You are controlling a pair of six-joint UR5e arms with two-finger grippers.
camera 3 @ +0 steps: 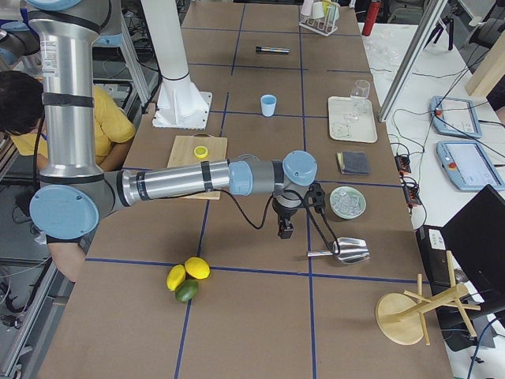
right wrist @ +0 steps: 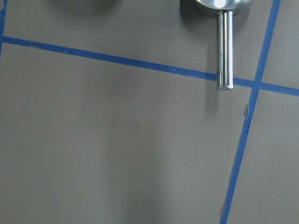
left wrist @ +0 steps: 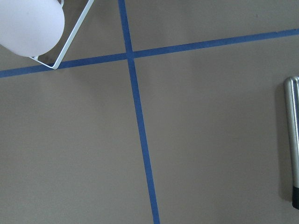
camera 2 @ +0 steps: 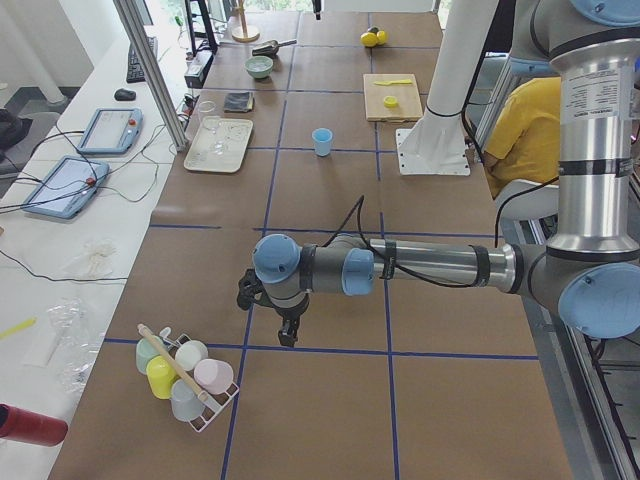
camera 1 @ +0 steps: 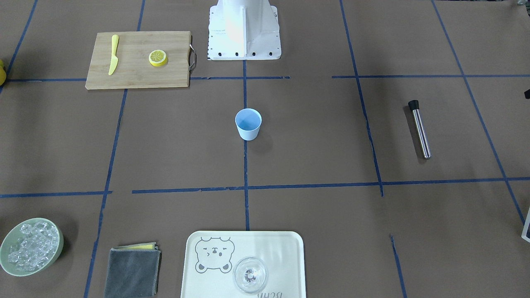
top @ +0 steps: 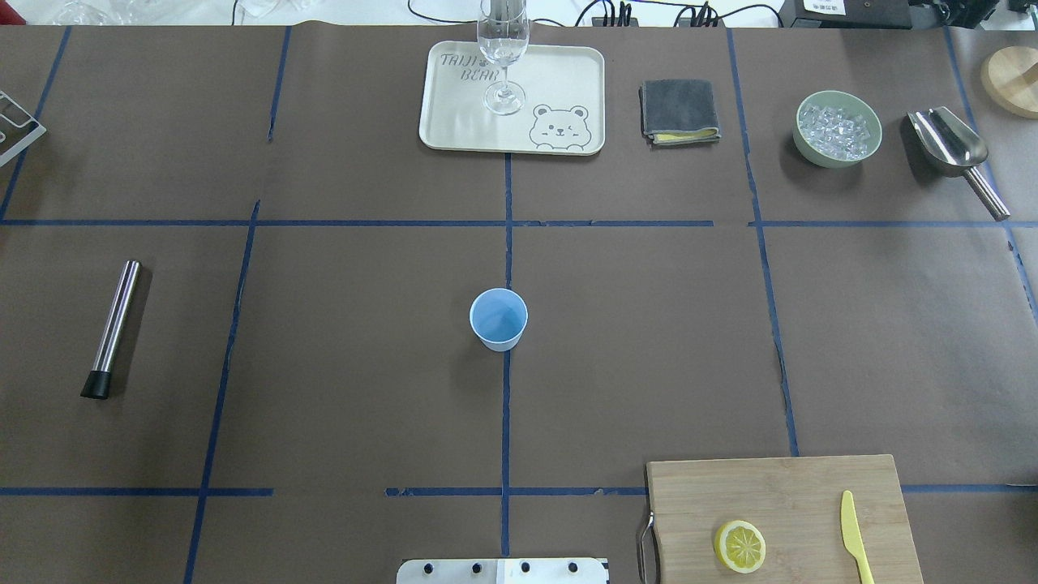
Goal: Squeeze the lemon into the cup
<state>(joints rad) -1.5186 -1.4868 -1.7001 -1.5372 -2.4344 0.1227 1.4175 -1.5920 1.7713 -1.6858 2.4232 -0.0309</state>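
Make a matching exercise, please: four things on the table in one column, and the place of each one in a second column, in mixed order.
Things
1. lemon
2. cup
3. wine glass
4. ice cubes

Places
A. on the tray
B. in the green bowl
C. on the cutting board, beside the yellow knife
D. on the blue tape line, mid-table

Pairs: 1-C, 2-D, 3-A, 4-B
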